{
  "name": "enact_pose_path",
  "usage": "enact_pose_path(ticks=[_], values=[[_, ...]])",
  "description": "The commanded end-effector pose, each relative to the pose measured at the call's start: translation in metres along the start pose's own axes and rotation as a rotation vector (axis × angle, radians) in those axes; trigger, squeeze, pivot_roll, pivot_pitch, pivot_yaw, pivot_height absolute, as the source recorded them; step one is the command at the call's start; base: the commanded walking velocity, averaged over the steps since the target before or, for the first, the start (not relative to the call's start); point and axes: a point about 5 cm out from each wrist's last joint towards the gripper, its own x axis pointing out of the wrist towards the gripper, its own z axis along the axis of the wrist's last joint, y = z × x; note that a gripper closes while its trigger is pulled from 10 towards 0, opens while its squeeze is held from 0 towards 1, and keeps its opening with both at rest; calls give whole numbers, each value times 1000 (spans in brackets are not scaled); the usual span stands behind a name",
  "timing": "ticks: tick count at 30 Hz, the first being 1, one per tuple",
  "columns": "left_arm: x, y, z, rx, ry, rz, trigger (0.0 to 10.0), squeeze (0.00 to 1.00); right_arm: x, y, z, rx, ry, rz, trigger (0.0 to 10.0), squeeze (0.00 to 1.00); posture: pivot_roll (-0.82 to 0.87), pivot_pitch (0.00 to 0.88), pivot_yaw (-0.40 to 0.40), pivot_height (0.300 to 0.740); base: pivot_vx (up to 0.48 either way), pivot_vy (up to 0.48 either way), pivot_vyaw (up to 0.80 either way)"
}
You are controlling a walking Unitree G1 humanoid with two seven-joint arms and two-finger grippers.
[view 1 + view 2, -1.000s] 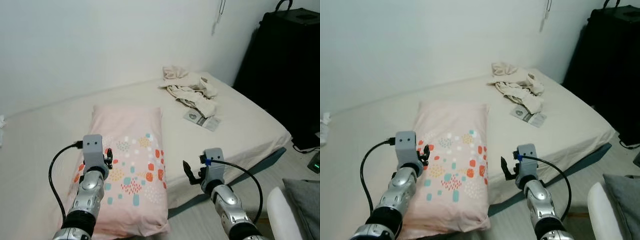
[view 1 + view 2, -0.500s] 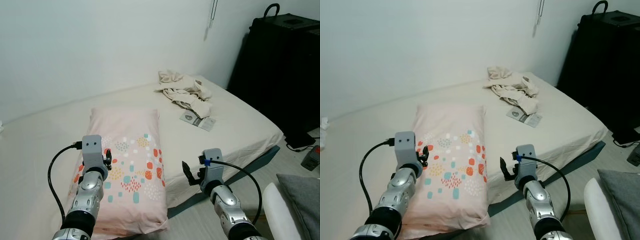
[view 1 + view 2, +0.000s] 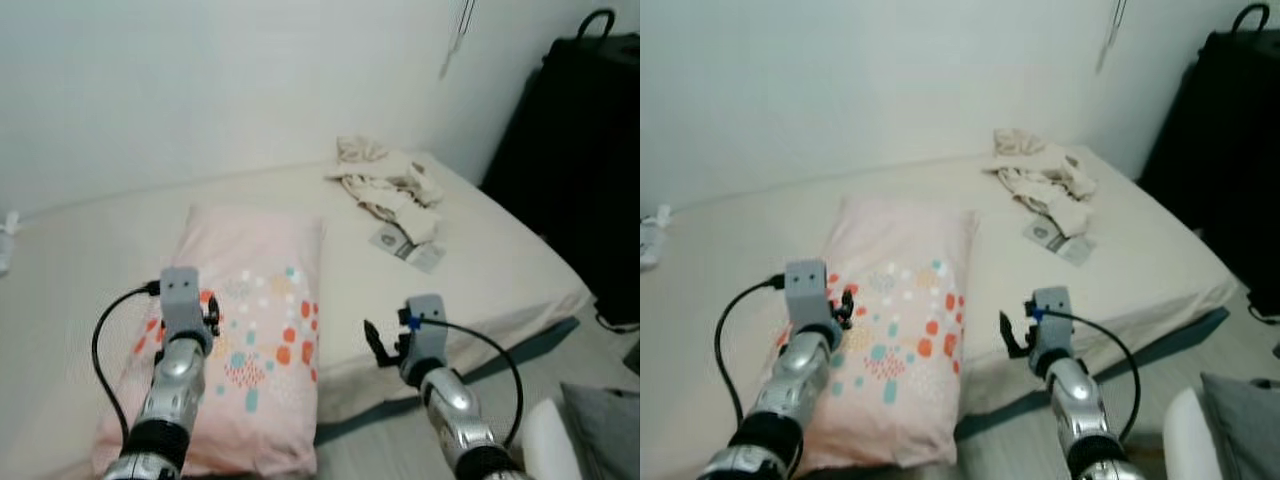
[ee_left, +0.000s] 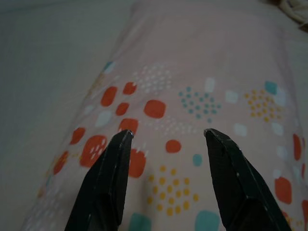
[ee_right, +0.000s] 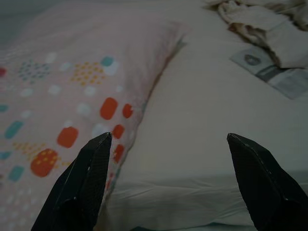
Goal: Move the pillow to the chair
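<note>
My left gripper (image 4: pixel 166 137), fingers spread, hovered over the pillow (image 3: pixel 250 320) lying on the bed (image 3: pixel 480 250); my right gripper (image 5: pixel 168 144), also spread, hung beside it. Only my view had shifted; grasp pending.

Crumpled beige clothes (image 3: pixel 385 182) on bed (image 3: pixel 480 245), flat packet (image 3: pixel 407 246) beside, black cabinet (image 3: pixel 585 150)

You're in a home bedroom: a low bed (image 3: pixel 480 260) against the wall, crumpled clothes (image 3: pixel 390 185) on it.
</note>
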Motion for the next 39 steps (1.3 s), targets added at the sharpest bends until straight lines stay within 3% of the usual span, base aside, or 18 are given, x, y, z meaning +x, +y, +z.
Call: enact_pose_path(ticks=[1,10,39], values=[[-1,5,-4,11,18,14,10000,0,-1,1,-3,2,11,4,10000,0,-59,60,-3,740,0,0,0],[0,4,-4,24,31,23,10000,0,0,2,-3,-44,21,14,10000,0,-59,56,-4,740,0,0,126],[1,0,-1,36,12,-11,10000,0,1,4,-1,-44,13,21,10000,0,-56,46,0,740,0,0,800]])
